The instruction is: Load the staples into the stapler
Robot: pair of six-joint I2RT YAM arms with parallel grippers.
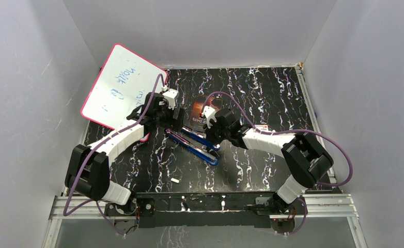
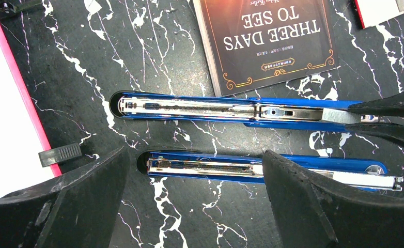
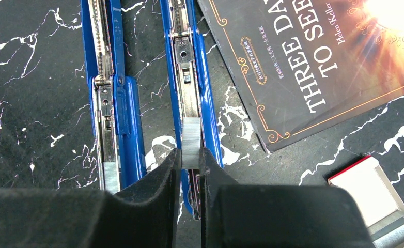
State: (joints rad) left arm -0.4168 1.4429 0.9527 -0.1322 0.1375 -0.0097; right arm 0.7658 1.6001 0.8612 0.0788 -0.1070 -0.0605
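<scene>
Two long blue stapler bodies lie side by side, each with its metal channel open. A silvery strip of staples (image 3: pixel 191 140) is pinched in my right gripper (image 3: pixel 191 156), which is shut on it directly over the channel of the far stapler (image 2: pixel 231 110) (image 3: pixel 189 77). That strip (image 2: pixel 339 114) also shows in the left wrist view. The near stapler (image 2: pixel 205 167) (image 3: pixel 107 103) has another strip (image 3: pixel 109 175) in its channel end. My left gripper (image 2: pixel 195 173) hangs wide open above the near stapler and holds nothing. In the top view both grippers, left (image 1: pixel 175 123) and right (image 1: pixel 214 135), meet over the staplers (image 1: pixel 195 145).
A dark book titled "Three Days to See" (image 2: pixel 272 36) (image 3: pixel 319 67) lies just beyond the staplers. A pink-rimmed whiteboard (image 1: pixel 120 85) leans at the back left. A red-and-white staple box (image 3: pixel 370 194) sits to the right. A small white scrap (image 1: pixel 174 180) lies near the front.
</scene>
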